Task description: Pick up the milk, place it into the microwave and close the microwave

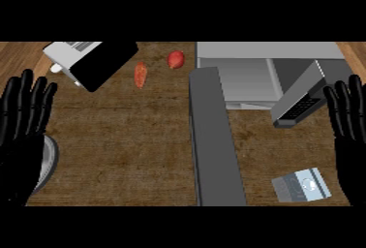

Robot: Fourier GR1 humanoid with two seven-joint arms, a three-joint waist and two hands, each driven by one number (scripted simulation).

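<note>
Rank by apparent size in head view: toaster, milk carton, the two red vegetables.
1. toaster, clearly largest
2. milk carton
3. long red vegetable
4. round red vegetable
The two vegetables look close; the long one seems only slightly bigger.

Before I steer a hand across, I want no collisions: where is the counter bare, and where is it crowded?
Bare: the brown counter between the left hand and the grey strip, below the two red vegetables. Also the patch between the strip and the milk, below the microwave door. Crowded: the top edge, with the toaster and microwave. The right hand rests at the right.
</note>
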